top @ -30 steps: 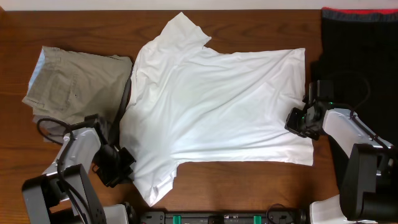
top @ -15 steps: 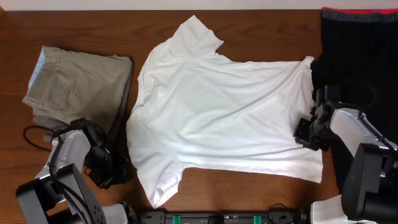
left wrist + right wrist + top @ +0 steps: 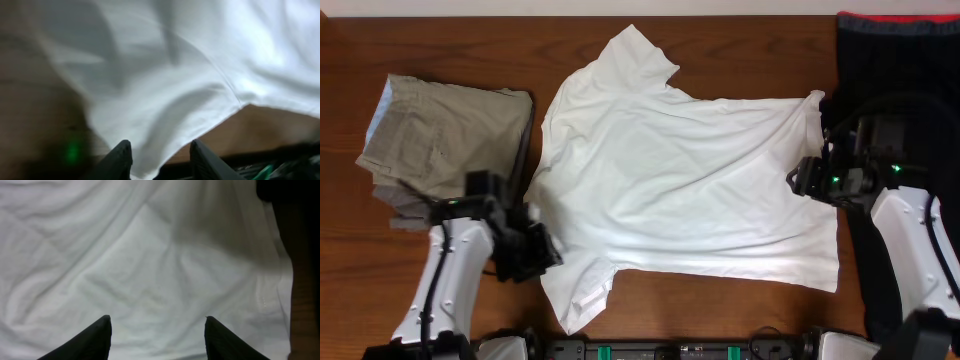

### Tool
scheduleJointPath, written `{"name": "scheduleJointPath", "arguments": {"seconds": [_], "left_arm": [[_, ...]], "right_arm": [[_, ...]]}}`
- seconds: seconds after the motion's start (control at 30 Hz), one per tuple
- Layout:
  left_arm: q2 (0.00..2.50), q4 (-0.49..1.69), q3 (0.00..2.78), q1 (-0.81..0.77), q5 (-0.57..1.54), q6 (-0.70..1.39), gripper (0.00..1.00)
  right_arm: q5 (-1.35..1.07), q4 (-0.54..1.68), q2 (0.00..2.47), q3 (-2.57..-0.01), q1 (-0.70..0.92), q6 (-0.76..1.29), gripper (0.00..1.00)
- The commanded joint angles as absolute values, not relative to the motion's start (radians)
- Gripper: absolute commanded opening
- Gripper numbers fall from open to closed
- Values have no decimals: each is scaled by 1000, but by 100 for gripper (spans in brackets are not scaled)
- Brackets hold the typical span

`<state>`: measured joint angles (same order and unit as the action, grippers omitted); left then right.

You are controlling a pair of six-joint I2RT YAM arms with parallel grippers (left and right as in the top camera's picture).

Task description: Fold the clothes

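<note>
White short-sleeved cotton T-shirt (image 3: 680, 180): spread flat at the middle of the brown wooden counter (image 3: 720, 312), lying sideways. Neck end is toward the left, hem toward the right. One sleeve points to the far edge, the other to the near edge. Fabric is wrinkled, with creases fanning from the right hem.

Left jaws: at the shirt's near-left side, beside the near sleeve. The wrist view is blurred but shows them partly open, with the edge of the shirt (image 3: 175, 75) lying under the gap. No cloth is pinched between them; contact cannot be judged.

Right jaws: at the shirt's right hem, on the far half. They are spread wide over the cloth (image 3: 150, 255), with nothing held.

Folded khaki-olive trousers (image 3: 440, 135): on the counter left of the shirt, their right edge just beside it.

Black garment with red edge band (image 3: 900, 60): at the far-right corner, beside the hem; the right arm (image 3: 910, 220) lies over it.
</note>
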<state>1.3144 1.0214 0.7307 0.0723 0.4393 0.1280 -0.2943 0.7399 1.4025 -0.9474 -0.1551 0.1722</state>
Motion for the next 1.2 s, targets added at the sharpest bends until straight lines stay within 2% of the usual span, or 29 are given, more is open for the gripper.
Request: {"name": "scheduleJointPath", "arguments": {"seconds": [0.0, 0.1, 0.3, 0.47, 0.57, 0.63, 0.8, 0.87, 1.0, 1.03, 1.07, 1.13, 1.17], "left_arm": [[1309, 1028, 748, -37, 412, 134, 42], [1314, 1034, 748, -147, 393, 141, 43], [1343, 1039, 748, -307, 178, 350, 56], [1421, 1045, 748, -334, 168, 391, 55], [1472, 1045, 748, -358, 194, 381, 40], [1489, 1045, 748, -381, 212, 368, 39], [1496, 1044, 748, -451, 213, 369, 41], [1496, 1047, 748, -472, 213, 368, 46], [1496, 1046, 748, -497, 212, 379, 48], [1496, 1046, 748, -497, 213, 382, 47], [1496, 1045, 748, -497, 212, 388, 40], [1496, 1043, 749, -497, 213, 388, 13], [1496, 1044, 752, -497, 217, 387, 8]], "right_arm": [[-315, 747, 1391, -955, -158, 160, 59], [-315, 748, 1392, -955, -158, 160, 59], [-315, 748, 1392, -955, -158, 160, 59], [-315, 747, 1392, -955, -158, 160, 59], [-315, 742, 1392, -955, -158, 160, 59], [-315, 741, 1392, -955, -158, 160, 59], [-315, 741, 1392, -955, -158, 160, 59], [-315, 741, 1392, -955, -158, 160, 59], [-315, 736, 1392, -955, -158, 160, 59], [-315, 735, 1392, -955, -158, 160, 59], [-315, 735, 1392, -955, -158, 160, 59], [-315, 733, 1392, -955, -158, 160, 59], [-314, 732, 1392, -955, -158, 160, 59]]}}
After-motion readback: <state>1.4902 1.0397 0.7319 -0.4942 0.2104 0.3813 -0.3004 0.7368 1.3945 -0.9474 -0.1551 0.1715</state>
